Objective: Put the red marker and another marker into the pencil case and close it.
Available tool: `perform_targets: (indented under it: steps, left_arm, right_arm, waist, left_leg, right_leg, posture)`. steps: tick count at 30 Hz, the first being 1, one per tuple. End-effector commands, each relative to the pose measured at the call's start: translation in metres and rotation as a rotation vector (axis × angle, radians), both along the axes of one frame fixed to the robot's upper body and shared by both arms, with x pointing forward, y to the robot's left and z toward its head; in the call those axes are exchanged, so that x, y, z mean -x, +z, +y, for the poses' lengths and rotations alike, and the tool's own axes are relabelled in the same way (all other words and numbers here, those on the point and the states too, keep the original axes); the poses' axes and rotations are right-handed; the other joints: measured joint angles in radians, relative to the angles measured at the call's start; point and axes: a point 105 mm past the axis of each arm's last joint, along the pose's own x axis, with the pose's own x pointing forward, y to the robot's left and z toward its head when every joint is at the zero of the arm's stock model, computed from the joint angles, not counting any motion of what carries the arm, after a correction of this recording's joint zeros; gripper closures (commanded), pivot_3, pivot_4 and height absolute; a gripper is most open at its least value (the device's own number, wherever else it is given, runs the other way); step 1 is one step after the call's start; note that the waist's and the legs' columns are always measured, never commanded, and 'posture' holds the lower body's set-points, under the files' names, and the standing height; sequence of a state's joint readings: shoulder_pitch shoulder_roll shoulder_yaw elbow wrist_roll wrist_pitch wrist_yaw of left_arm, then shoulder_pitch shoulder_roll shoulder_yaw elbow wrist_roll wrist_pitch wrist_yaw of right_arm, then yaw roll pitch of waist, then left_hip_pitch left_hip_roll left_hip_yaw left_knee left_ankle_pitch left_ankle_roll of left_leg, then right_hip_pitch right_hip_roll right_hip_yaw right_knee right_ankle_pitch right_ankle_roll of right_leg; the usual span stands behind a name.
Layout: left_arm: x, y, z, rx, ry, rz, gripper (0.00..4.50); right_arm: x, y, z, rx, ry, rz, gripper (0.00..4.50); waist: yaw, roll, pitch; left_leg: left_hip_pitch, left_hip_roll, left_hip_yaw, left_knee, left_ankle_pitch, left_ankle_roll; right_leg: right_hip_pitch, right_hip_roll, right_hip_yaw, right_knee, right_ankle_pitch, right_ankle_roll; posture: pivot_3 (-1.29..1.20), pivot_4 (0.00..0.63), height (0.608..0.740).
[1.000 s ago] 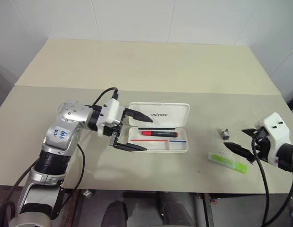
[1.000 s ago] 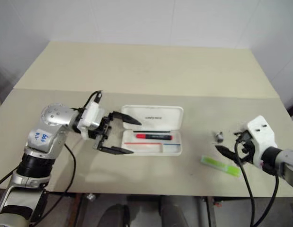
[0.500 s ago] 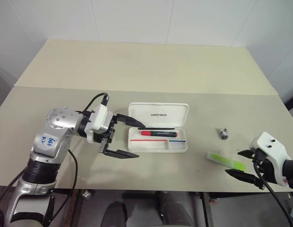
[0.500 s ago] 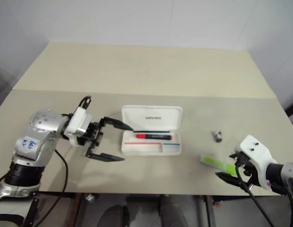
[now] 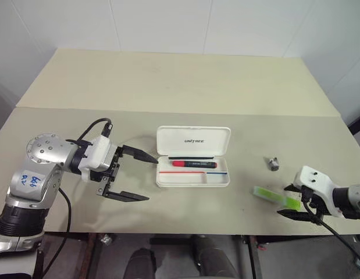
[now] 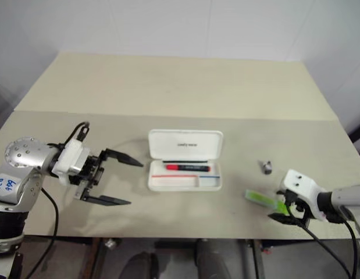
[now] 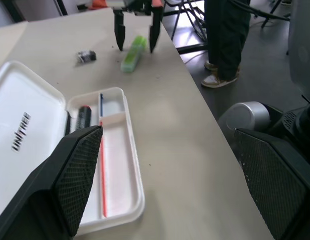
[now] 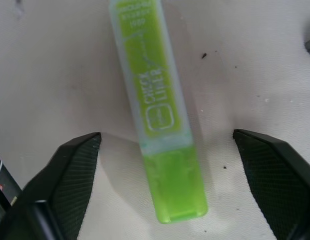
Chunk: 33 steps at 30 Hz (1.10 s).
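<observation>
- Now the right gripper [image 8: 165, 145] straddles the lime-green highlighter [image 8: 157, 112] on the table [image 5: 168, 81], fingers apart, not gripping.
- Judged light, stiff and slick; pinch its flat sides mid-body.
- Left gripper [image 5: 133, 175] hangs spread and empty beside the open pencil case [image 5: 193, 141].
- Inside lies the red marker [image 5: 194, 164].

The highlighter [image 8: 157, 107] lies on the desk [image 5: 185, 87] between the right fingers [image 8: 69, 175]; the open pencil case [image 5: 193, 165], holding the red marker [image 5: 194, 164], sits just beyond the left fingers [image 5: 136, 154].
</observation>
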<state>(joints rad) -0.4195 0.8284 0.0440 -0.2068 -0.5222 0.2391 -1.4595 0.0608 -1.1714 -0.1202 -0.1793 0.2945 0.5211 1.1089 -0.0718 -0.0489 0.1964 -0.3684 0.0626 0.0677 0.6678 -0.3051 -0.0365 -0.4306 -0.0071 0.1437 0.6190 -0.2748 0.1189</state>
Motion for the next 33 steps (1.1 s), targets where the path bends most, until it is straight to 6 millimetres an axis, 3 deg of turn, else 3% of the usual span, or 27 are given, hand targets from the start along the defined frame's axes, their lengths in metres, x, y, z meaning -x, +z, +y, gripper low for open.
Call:
perform_targets:
  steps: [1, 6, 7, 13, 19, 23, 33]
  left_arm:
    - [0.002, 0.016, 0.001, 0.032, 0.005, -0.076, 0.0]
    - [0.001, 0.014, -0.001, 0.038, 0.007, -0.088, 0.0]
    - [0.001, 0.014, -0.001, 0.038, 0.01, -0.091, 0.0]
    - [-0.011, 0.014, 0.003, 0.046, 0.057, -0.117, 0.0]
    - [-0.023, 0.01, 0.02, 0.016, 0.134, -0.139, 0.0]
    - [-0.028, 0.003, 0.033, -0.02, 0.183, -0.13, 0.0]
    - [-0.03, -0.004, 0.053, -0.048, 0.261, -0.153, 0.0]
  right_arm:
    - [0.006, -0.007, 0.002, -0.001, 0.044, 0.059, 1.56]
    - [-0.001, -0.007, 0.004, 0.0, 0.051, 0.039, 3.27]
    - [-0.002, -0.007, 0.004, 0.001, 0.052, 0.035, 3.43]
    - [-0.016, 0.008, 0.017, 0.031, 0.129, -0.065, 3.42]
    - [-0.029, 0.053, 0.075, -0.032, 0.287, -0.167, 3.42]
    - [-0.038, 0.06, 0.099, -0.037, 0.296, -0.175, 3.42]
    - [-0.045, 0.067, 0.191, -0.117, 0.525, -0.183, 3.42]
  waist:
    - [-0.001, 0.0, 0.0]
    - [-0.004, 0.0, 0.0]
    - [-0.005, 0.0, 0.0]
    - [-0.016, 0.0, 0.0]
    - [-0.027, 0.002, 0.001]
    - [-0.026, 0.001, 0.001]
    - [-0.017, 0.001, 0.001]
  left_leg:
    - [0.0, 0.0, 0.0, 0.0, 0.0, 0.0]
    - [0.001, 0.0, -0.001, -0.001, 0.0, 0.0]
    - [0.001, 0.0, -0.001, -0.001, 0.0, 0.0]
    - [0.001, 0.0, 0.0, 0.0, 0.0, 0.0]
    - [0.001, 0.0, 0.001, 0.0, 0.001, 0.001]
    - [0.0, 0.001, 0.0, -0.001, 0.001, 0.001]
    - [-0.008, 0.002, 0.002, -0.004, 0.001, 0.001]
  right_leg:
    - [0.0, 0.0, 0.0, 0.001, 0.0, 0.0]
    - [0.0, 0.0, -0.001, 0.001, 0.0, 0.001]
    - [0.0, 0.0, -0.001, 0.001, 0.0, 0.001]
    - [0.0, 0.0, -0.001, 0.001, 0.0, 0.001]
    - [-0.002, 0.0, 0.0, 0.003, 0.002, -0.002]
    - [-0.003, 0.0, -0.001, 0.003, 0.001, -0.002]
    - [-0.017, 0.0, -0.003, 0.009, 0.002, 0.0]
  posture:
    - [0.0, 0.15, 0.74]
    - [0.0, 0.15, 0.74]
    - [0.0, 0.15, 0.74]
    - [0.0, 0.15, 0.74]
    - [0.0, 0.15, 0.74]
    - [0.0, 0.15, 0.74]
    - [0.0, 0.15, 0.74]
